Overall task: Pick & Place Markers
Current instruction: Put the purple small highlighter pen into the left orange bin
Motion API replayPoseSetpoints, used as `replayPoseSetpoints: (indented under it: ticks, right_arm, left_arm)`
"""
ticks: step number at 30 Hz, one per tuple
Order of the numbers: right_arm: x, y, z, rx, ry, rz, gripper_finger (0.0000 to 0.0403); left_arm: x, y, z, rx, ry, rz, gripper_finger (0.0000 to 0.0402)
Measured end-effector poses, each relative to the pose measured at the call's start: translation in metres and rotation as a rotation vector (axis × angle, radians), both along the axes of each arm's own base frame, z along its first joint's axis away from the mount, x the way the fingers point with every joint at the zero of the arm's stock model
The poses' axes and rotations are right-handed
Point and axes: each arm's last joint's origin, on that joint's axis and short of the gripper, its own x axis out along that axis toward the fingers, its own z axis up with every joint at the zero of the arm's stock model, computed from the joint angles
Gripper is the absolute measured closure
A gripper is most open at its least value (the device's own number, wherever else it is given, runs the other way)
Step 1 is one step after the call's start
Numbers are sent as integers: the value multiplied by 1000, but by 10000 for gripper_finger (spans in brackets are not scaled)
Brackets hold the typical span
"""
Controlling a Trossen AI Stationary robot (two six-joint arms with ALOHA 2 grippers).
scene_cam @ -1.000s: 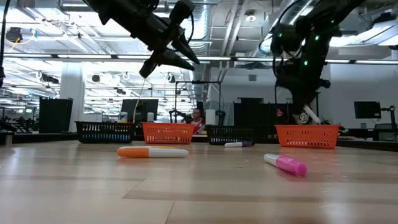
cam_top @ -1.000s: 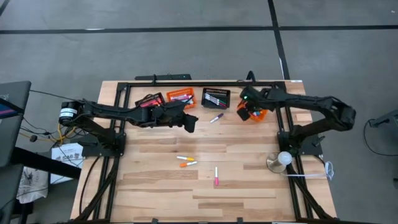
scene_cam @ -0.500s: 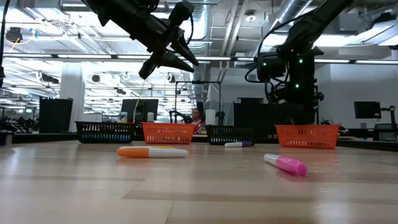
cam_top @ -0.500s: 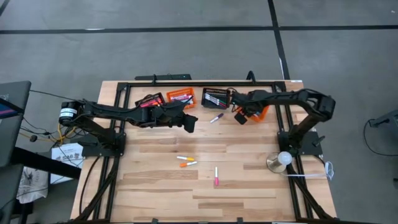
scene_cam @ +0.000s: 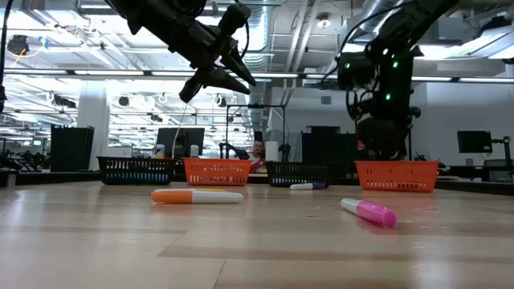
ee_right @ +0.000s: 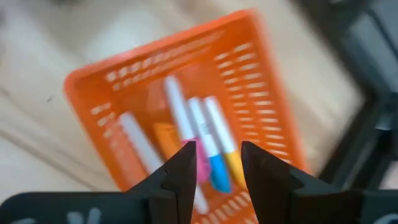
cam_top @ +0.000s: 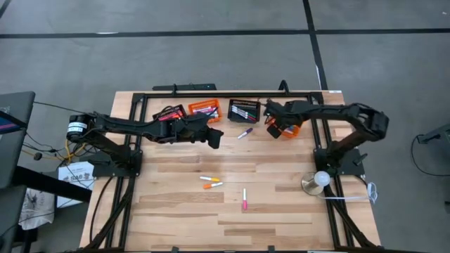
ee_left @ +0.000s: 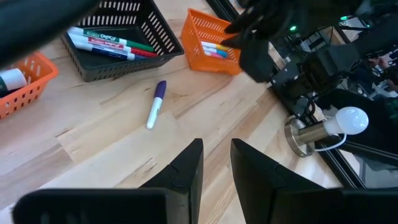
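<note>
High view, items by size. Table: wooden, carrying four baskets along its far edge. Left gripper: hovering mid-table left of centre, fingers standing a narrow gap apart, holding nothing. Right gripper: hanging above the far-right orange basket, fingers parted, nothing between them; release step appearing done. Markers: several lying in that basket directly under the claw; a purple-capped marker waiting just near of the black basket; three more lying loose toward the near centre. Next move is probably calling for a reach to a loose marker.
</note>
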Motion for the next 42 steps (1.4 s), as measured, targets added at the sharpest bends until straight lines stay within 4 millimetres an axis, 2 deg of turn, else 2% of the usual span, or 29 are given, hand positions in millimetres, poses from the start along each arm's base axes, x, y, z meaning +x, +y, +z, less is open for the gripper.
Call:
replayPoseSetpoints:
  ticks: [5, 9, 15, 19, 23, 30, 37, 42]
  right_arm:
    - [-17, 8, 36, -123, -116, -59, 290]
    - [-34, 24, 71, -144, -318, -32, 303]
    - [-47, 62, 118, -43, -744, 215, 305]
    - [-50, 84, 134, -7, -896, 372, 305]
    - [-44, 102, 136, 12, -908, 518, 305]
    - [-9, 123, 120, 9, -832, 714, 305]
    - [23, 120, 92, -3, -701, 756, 305]
    - [42, 105, 67, -2, -588, 742, 305]
  left_arm:
    - [0, 0, 0, 0, 0, 0, 321]
    - [0, 0, 0, 0, 0, 0, 321]
    - [0, 0, 0, 14, 5, -8, 321]
    - [0, -3, 0, 55, 18, -44, 321]
    - [1, -9, 0, 86, 27, -81, 321]
    - [1, -13, 0, 126, 40, -117, 321]
    - [0, -16, -3, 141, 53, -135, 321]
    - [-10, -14, -13, 129, 80, -128, 321]
